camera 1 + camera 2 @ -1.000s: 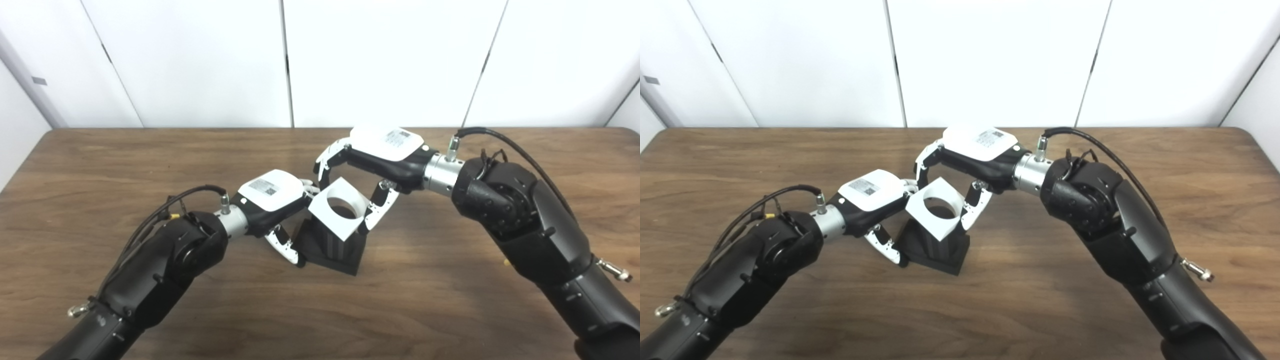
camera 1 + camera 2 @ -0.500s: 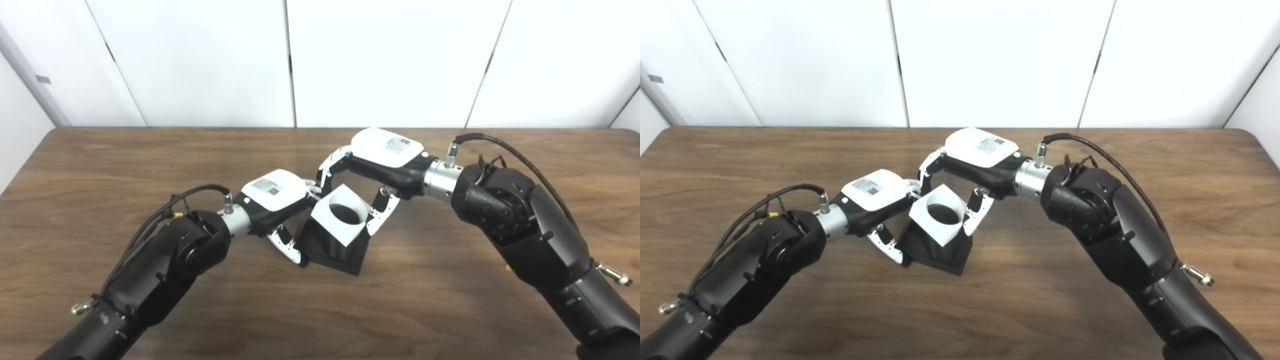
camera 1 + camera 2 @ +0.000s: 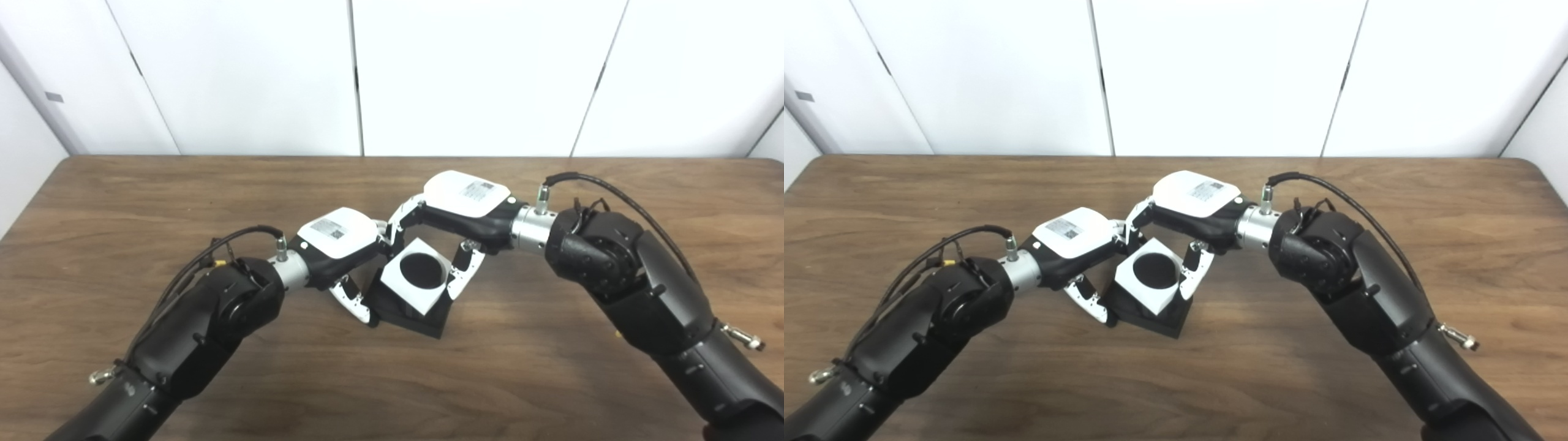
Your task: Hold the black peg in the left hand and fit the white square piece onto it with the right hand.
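White square piece (image 3: 418, 278) lower, black peg (image 3: 422, 271) now filling its hole

Stickers on both hands — print too blurred.

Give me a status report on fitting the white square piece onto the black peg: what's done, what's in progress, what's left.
Done: the white square piece is seated low on the black peg, whose top fills its round hole, with the peg's square base showing beneath on the wooden table.
In hand: the left hand braces the peg; the right hand grips the piece.
Left: apparently only a final press, if any, then letting go. Full seating cannot be confirmed.
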Robot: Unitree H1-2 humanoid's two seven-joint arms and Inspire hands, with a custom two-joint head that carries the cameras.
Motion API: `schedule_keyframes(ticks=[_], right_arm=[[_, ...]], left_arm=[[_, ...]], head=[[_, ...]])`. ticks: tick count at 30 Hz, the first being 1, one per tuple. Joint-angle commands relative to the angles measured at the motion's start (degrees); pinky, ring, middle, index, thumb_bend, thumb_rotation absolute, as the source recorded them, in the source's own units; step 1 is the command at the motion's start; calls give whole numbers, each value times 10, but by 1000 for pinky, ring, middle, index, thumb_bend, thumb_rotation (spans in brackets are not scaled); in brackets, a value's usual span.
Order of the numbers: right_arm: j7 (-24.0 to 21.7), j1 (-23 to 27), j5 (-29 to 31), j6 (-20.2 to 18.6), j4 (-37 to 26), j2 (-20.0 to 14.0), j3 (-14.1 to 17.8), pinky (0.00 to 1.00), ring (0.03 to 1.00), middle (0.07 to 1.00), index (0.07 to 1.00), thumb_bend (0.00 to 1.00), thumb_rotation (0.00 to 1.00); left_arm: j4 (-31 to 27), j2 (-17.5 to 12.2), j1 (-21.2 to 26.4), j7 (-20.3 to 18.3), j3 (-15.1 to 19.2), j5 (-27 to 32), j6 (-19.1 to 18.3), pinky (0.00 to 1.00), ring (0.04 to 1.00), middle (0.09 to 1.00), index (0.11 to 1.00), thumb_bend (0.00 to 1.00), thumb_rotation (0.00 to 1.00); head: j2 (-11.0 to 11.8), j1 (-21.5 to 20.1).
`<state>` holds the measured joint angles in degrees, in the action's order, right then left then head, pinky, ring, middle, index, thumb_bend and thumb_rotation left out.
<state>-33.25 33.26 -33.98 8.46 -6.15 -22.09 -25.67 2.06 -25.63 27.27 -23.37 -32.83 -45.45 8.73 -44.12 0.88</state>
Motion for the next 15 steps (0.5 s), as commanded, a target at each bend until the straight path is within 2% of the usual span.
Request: schedule_keyframes(ticks=[1, 7, 11, 13, 15], right_arm=[[8, 17, 3, 20, -7, 11, -5, 682, 788, 752, 480, 522, 138], [6, 10, -11, 25, 5, 17, -15, 692, 788, 751, 479, 524, 136], [6, 7, -19, 25, 10, 15, -19, 697, 788, 751, 480, 524, 134], [3, 7, -23, 19, 12, 14, -19, 697, 787, 753, 480, 523, 136], [-19, 10, -35, -6, 6, 9, -21, 715, 797, 763, 482, 523, 142]], left_arm=[[19, 8, -16, -40, -31, -25, -1, 812, 915, 886, 488, 524, 72], [15, 11, -18, -46, -31, -23, -14, 827, 920, 889, 488, 524, 71], [17, 11, -18, -39, -33, -25, -8, 822, 911, 884, 488, 524, 72], [17, 10, -18, -37, -34, -25, -6, 824, 910, 884, 489, 524, 72], [18, 10, -19, -37, -33, -23, -6, 824, 907, 884, 488, 524, 72]], head=[[-1, 1], [-3, 3], [-4, 3], [-4, 3], [-4, 3]])
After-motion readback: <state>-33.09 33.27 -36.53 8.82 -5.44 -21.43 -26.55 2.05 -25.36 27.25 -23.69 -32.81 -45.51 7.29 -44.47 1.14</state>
